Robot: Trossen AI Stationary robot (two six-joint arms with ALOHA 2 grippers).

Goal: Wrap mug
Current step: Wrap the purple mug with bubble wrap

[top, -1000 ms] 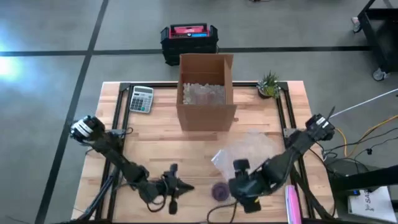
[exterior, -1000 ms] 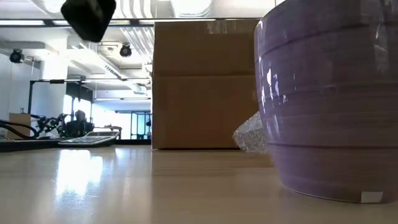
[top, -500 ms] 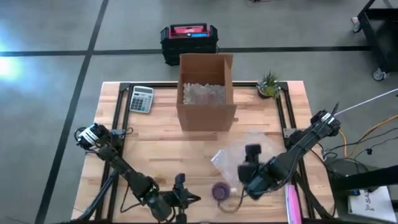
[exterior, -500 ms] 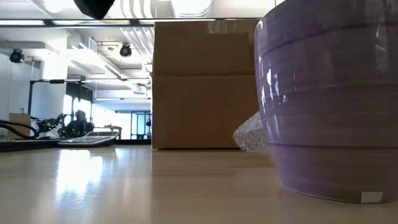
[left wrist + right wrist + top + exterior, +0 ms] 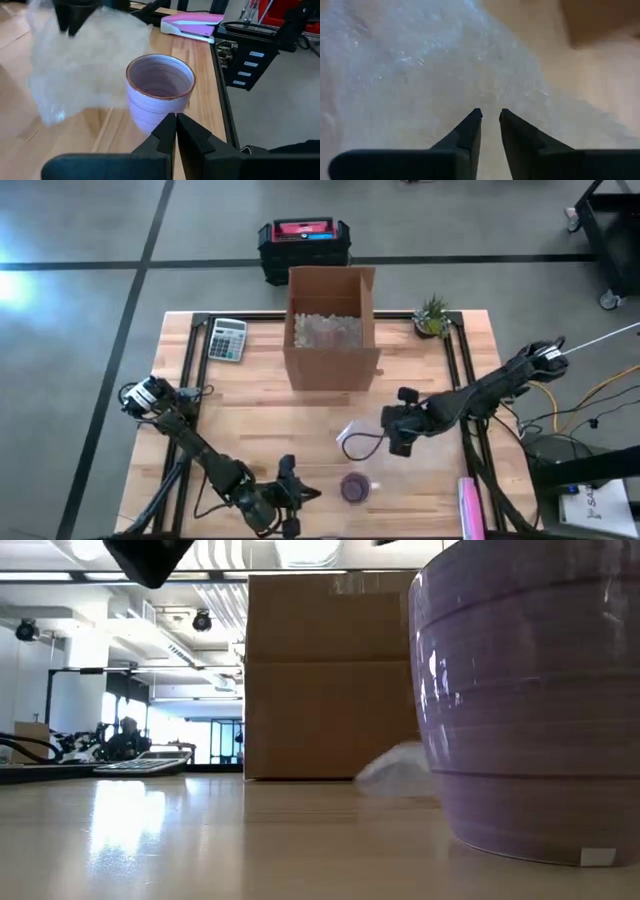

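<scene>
Purple ceramic mug [image 5: 354, 486] stands upright and empty on the wooden worktop [image 5: 250, 410], close to the front edge and a little right of the middle. In the left wrist view the mug [image 5: 159, 92] shows a brown rim and ridged sides, with nothing wrapped around it.

A sheet of clear bubble wrap [image 5: 352, 437] hangs and trails just behind the mug, between it and the cardboard box [image 5: 331, 326]. The box is open at the top, stands at the middle of the back edge, and holds more clear packing material.

The right pincer [image 5: 398, 434] is over the worktop right of centre, beside the bubble wrap. In the right wrist view its fingers [image 5: 470, 131] stand slightly apart, with the bubble wrap [image 5: 420, 70] filling the picture beyond them; whether they pinch the sheet cannot be told from these pictures.

The left pincer [image 5: 290, 498] is at the front edge, just left of the mug and not touching it. In the left wrist view its fingers [image 5: 165, 132] are pressed together, holding nothing, and point at the mug.

A calculator [image 5: 227, 339] lies near the back left corner. A small potted plant [image 5: 433, 317] stands near the back right corner. A pink stapler [image 5: 469, 506] lies at the front right corner. A black and red case [image 5: 304, 242] sits on the floor behind the worktop.
</scene>
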